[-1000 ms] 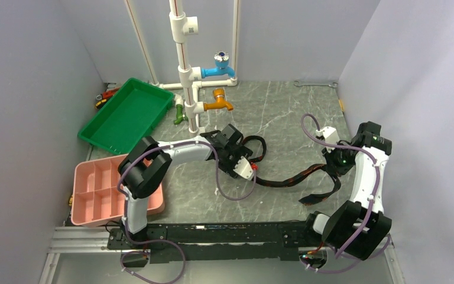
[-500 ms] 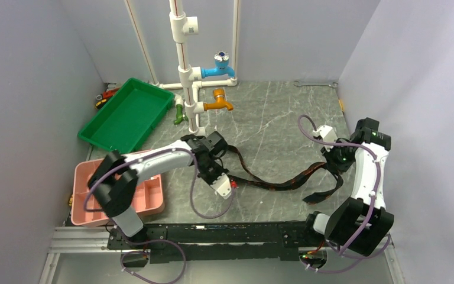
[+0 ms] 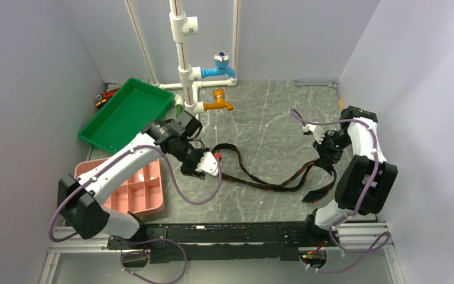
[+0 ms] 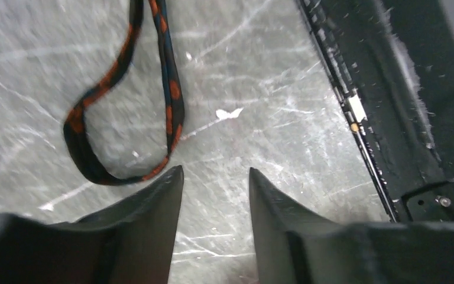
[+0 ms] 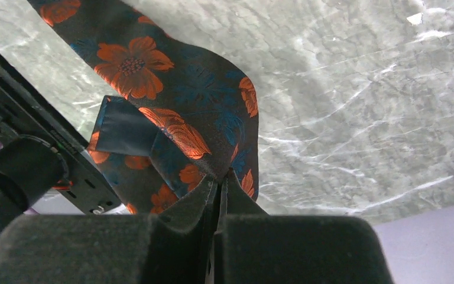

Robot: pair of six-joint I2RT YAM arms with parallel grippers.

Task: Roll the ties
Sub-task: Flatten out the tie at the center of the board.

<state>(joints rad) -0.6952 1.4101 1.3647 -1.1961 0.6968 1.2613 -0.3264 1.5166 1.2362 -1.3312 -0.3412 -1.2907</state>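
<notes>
The tie, black with orange-red flowers, lies across the middle of the table from a narrow loop on the left to its wide end on the right. My left gripper is just left of the loop. In the left wrist view it is open and empty above bare table, with the narrow loop ahead to its left. My right gripper is shut on a fold of the wide part. In the right wrist view its fingers pinch the flowered fabric.
A green tray sits at the back left and a pink compartment box at the front left. A white pipe stand with blue and orange taps is at the back centre. A wrench lies at the back right. A black rail runs along the front edge.
My left gripper has drawn back to the left, away from the tie's narrow end, which now lies stretched out in a loose loop. My right gripper has moved farther back, still holding the wide part.
</notes>
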